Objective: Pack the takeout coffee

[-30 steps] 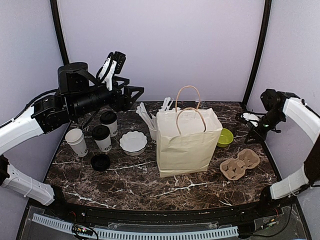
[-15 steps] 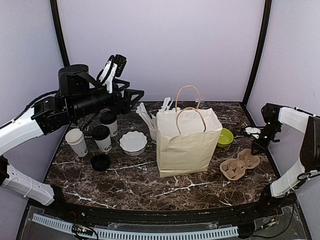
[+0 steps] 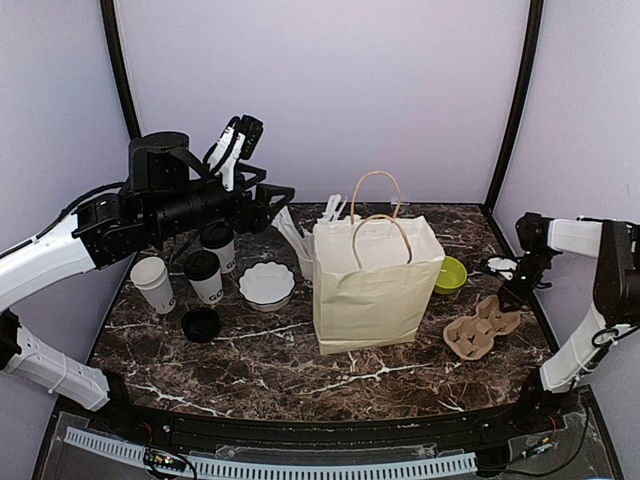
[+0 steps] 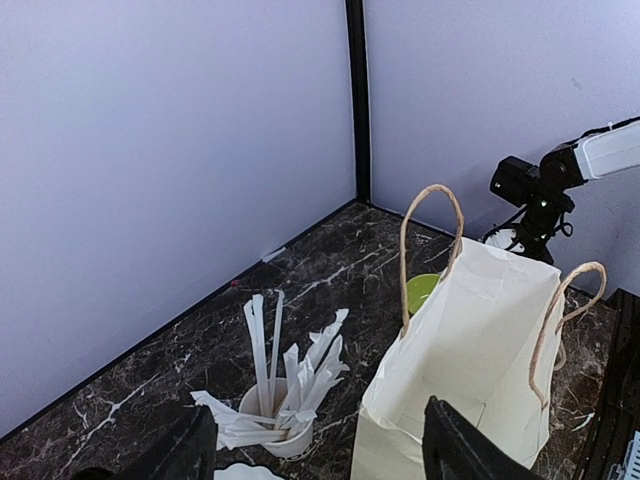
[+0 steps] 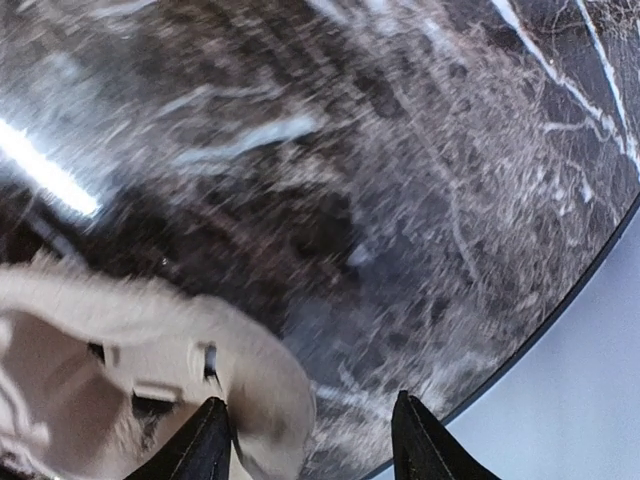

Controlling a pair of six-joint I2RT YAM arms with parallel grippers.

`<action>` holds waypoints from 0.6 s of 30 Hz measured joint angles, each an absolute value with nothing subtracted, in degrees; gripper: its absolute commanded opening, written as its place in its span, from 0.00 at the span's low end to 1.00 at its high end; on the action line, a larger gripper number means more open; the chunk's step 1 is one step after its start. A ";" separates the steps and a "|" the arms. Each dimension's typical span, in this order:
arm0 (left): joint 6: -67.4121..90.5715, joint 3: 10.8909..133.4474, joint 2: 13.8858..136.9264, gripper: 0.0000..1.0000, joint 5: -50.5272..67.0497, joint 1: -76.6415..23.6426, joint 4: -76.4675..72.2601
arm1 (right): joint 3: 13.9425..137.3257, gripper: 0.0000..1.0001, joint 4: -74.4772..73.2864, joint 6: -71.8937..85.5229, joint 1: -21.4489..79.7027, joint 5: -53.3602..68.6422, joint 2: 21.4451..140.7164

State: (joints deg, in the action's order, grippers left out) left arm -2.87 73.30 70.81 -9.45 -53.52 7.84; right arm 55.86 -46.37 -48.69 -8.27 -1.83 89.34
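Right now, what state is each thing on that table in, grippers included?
Rear coffee cup: upright, lidded.
Front coffee cup: upright, lidded.
Third cup: upright, no lid.
Loose lid: lying flat, alone.
Paper bag: standing, mouth open.
Cup carrier: empty.
Scalloped bowl: empty.
Left gripper: open, raised, holding nothing.
Right gripper: open, low by the carrier.

Near cup (image 3: pixel 206 281) and far cup (image 3: pixel 222 250): white, black-lidded, upright, side by side.

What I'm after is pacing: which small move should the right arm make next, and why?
Probably slide the right gripper onto the cup carrier rim and close: its jaws are apart and empty over the marble table, the rim beside one jaw.
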 measured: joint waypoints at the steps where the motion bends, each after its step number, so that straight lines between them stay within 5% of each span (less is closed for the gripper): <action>1: -2.87 73.30 70.81 0.73 -9.45 -53.52 7.84 | 56.60 0.55 -45.56 -47.94 -8.27 -2.00 90.91; 12: -2.74 73.30 71.26 0.73 -8.71 -53.52 7.86 | 76.88 0.55 -38.13 -37.76 -8.27 3.90 106.15; 18: -1.89 73.30 71.29 0.73 -8.14 -53.52 8.23 | 78.32 0.56 -39.00 -33.82 -8.27 7.75 106.28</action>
